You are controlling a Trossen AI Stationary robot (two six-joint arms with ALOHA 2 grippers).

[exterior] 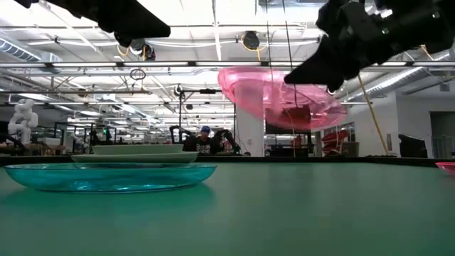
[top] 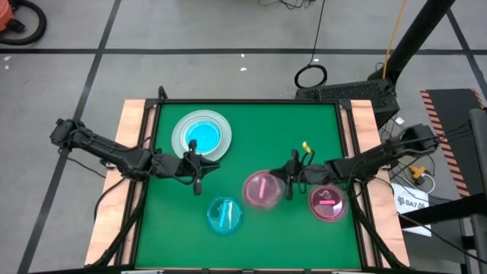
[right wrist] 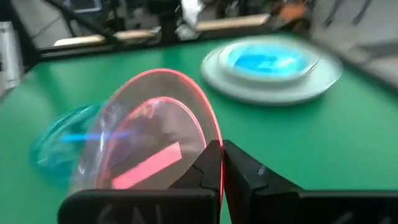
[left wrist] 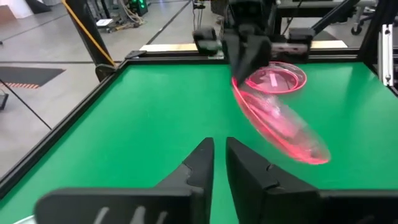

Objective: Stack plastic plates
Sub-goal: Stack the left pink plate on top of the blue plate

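Observation:
A translucent pink plate (top: 260,190) hangs in the air at the table's middle, tilted, with my right gripper (right wrist: 222,155) shut on it. A second pink plate (top: 328,202) lies flat near the right edge. A loose translucent cyan plate (top: 224,215) lies flat toward the near edge. Farther back on the left, a cyan plate sits on top of a stack of larger pale plates (top: 202,135). My left gripper (left wrist: 219,152) is slightly open and holds nothing; it hovers just near of the stack (top: 198,179). My right gripper pinches the pink plate's rim (right wrist: 214,134) on the side toward the table's right, between its two fingers. The fingers reach in roughly level from the table's right. The plate (exterior: 281,96) is lifted clear of the table and tilted, its far rim lower.
Raised black frame rails and wooden side strips border the green table (top: 251,129). A small yellow object (top: 306,146) is on the right arm. Bare green surface shows between the stack and the held plate and along the far right part.

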